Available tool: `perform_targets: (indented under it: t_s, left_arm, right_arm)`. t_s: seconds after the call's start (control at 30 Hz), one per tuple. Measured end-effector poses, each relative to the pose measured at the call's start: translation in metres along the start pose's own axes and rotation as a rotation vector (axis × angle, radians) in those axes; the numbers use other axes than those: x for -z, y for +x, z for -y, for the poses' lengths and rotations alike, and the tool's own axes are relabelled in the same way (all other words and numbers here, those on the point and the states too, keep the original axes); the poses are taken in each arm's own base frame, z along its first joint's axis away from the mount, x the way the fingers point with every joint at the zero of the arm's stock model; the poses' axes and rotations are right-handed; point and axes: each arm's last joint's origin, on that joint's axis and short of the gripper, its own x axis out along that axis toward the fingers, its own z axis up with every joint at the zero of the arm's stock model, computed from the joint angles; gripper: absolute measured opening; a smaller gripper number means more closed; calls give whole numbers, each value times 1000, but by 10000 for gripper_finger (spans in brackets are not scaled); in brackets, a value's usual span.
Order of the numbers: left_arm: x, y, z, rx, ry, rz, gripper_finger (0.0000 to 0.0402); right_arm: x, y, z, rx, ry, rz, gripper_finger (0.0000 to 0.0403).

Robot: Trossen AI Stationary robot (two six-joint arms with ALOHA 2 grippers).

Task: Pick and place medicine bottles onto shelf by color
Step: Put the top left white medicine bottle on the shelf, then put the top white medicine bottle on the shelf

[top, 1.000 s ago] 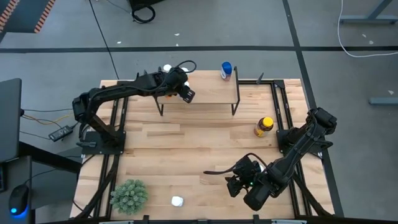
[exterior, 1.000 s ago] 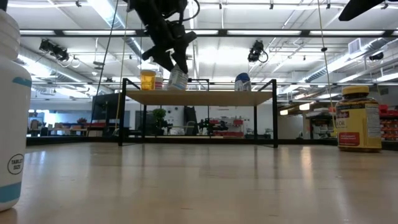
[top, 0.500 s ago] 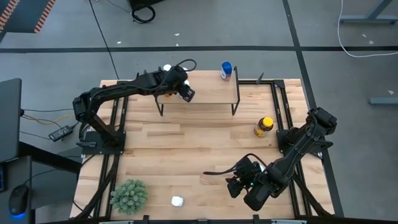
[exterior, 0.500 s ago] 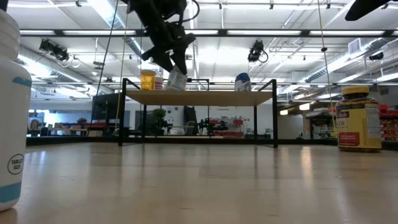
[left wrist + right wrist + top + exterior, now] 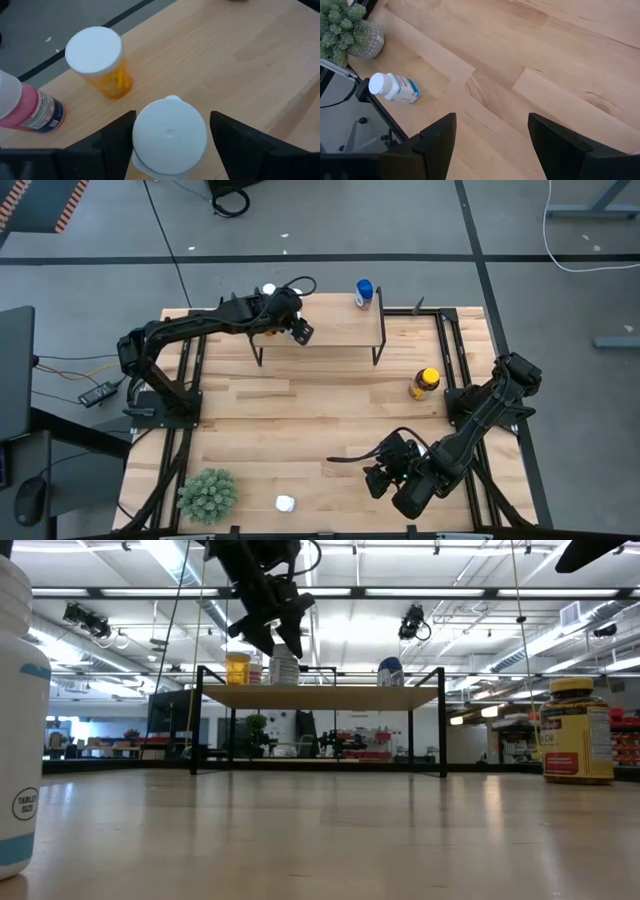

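Pink bottle (image 5: 27, 107) in L wrist and low views

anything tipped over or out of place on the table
One white bottle stands upright near the plant, by the table's front edge. The bottles on the shelf all stand upright, including the one between the left pincer's fingers.

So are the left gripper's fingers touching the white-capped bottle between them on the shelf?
Not both. In the left wrist view, pale shelf shows between the white-capped bottle and only the right finger of the left gripper; jaws open.
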Motion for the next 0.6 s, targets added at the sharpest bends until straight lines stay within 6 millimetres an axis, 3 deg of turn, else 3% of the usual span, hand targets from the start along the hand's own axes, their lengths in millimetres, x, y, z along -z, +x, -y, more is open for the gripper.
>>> perform_targets:
  t_s: [0.27,0.43,0.6]
  left_arm:
    - [-6,-11,3,19,5,24,290]
    - [-25,-41,11,120,56,57,291]
    - [-32,-71,30,372,123,67,291]
  right_arm:
    - [0,0,0,2,-7,1,255]
    - [0,0,0,-1,-92,-22,255]
    - [1,1,0,10,-117,-128,255]
